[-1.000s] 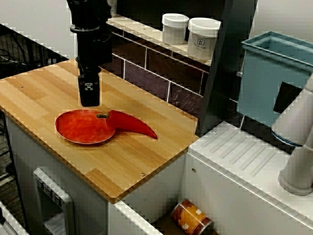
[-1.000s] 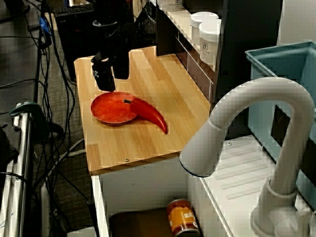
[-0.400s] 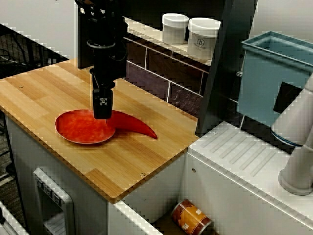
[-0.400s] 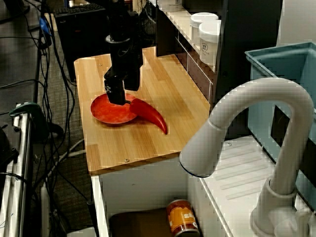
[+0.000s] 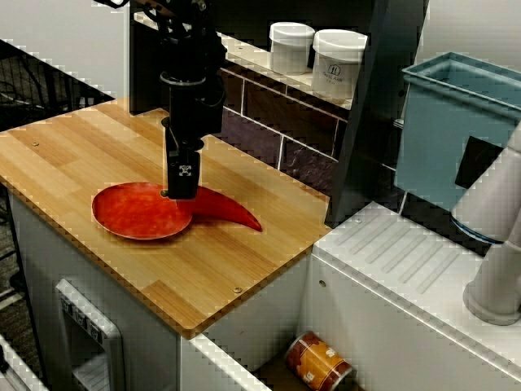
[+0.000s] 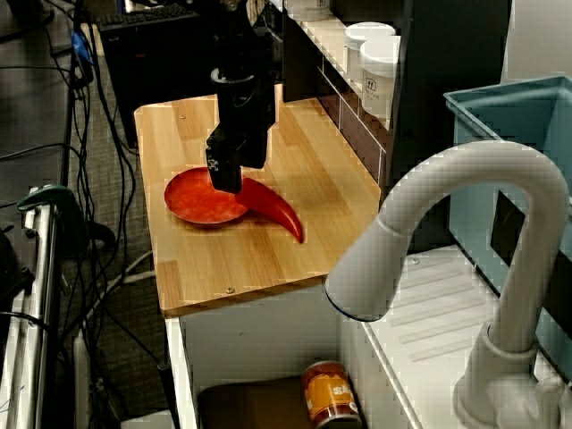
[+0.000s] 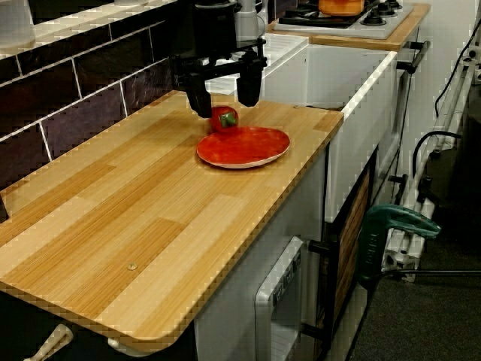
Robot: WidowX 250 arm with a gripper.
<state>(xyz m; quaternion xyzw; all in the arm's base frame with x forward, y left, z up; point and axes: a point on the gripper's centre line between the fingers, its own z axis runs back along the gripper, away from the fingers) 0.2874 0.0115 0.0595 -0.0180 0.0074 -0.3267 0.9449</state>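
Arm pose: the black arm [image 5: 191, 81] drops from 12 o'clock in the view with the jars, wrist vertical, with the gripper [image 5: 181, 186] aimed straight down at the wood.
Gripper state: spread. In the view along the counter, the fingers [image 7: 198, 98] stand one on either side of the pepper's stem end. Contact cannot be told.
Pepper place: the red pepper [image 5: 221, 210] has its stem end on the red plate [image 5: 130, 216] at the rim's 3 o'clock. Its body lies on the wooden counter [image 5: 244, 261].
Pepper axis: it lies flat, its long axis running from 10 to 4 o'clock in the view with the jars. The curved tip points to 4 o'clock.
Around: white jars [image 5: 313, 57] stand at 1 o'clock of the gripper, and a can [image 5: 319, 362] lies at 5 o'clock.
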